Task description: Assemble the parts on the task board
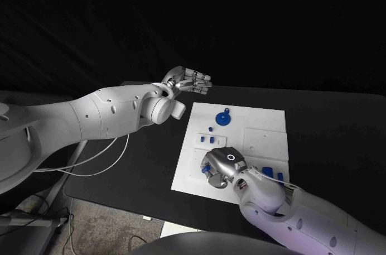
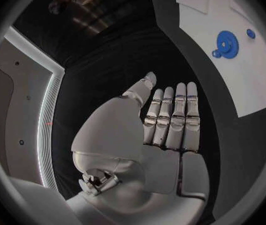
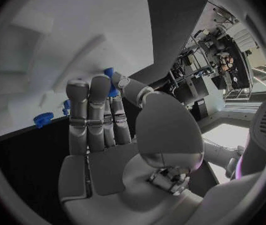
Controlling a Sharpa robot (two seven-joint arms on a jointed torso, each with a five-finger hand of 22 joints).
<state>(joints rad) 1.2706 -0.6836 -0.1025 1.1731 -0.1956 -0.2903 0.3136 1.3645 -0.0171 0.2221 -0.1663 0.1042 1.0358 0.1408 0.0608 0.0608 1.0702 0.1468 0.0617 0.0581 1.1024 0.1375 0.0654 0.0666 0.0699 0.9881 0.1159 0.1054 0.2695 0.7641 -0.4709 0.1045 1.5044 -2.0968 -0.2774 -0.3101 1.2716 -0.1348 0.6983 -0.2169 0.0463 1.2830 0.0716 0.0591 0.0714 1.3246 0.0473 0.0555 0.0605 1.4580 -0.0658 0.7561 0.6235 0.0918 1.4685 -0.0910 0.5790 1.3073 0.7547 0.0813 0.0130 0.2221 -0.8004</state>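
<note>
The left hand (image 1: 187, 79) hangs above the black table (image 1: 136, 171) just past the task board's (image 1: 265, 129) far left corner, fingers straight, side by side, holding nothing. On the board's near part, the right hand (image 1: 221, 167) pinches a small blue part (image 3: 111, 82) between thumb and fingertips. A blue gear (image 1: 223, 119) lies near the far edge.

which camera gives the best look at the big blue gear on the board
The head view: the blue gear lies unobstructed on the task board. The left wrist view also shows it clearly, bent near the rim; the right wrist view shows it small and edge-on.
</note>
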